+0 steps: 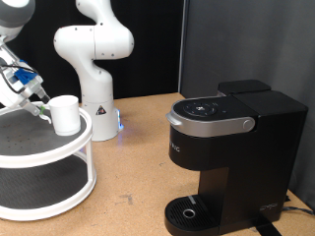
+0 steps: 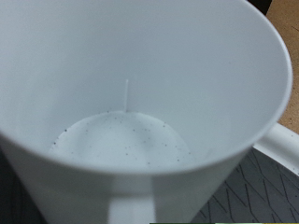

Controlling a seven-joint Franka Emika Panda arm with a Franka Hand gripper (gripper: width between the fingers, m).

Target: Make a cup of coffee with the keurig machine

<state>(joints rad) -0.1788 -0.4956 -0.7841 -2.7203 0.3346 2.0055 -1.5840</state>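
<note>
The cup (image 1: 65,114) is a plain white mug standing on the top tier of a round white two-tier stand (image 1: 39,147) at the exterior view's left. My gripper (image 1: 37,98) is right against the cup's left side at rim height. In the wrist view the cup's inside (image 2: 131,112) fills the frame, with dark specks on its bottom and its handle (image 2: 280,145) at one edge. My fingers do not show clearly there. The keurig machine (image 1: 228,157) is black, stands at the exterior view's right with its lid down, and its round drip tray (image 1: 189,210) is bare.
The white robot arm base (image 1: 94,69) stands behind the stand, with a blue light at its foot. A wooden tabletop (image 1: 133,167) lies between the stand and the machine. A cable (image 1: 295,206) runs at the machine's right.
</note>
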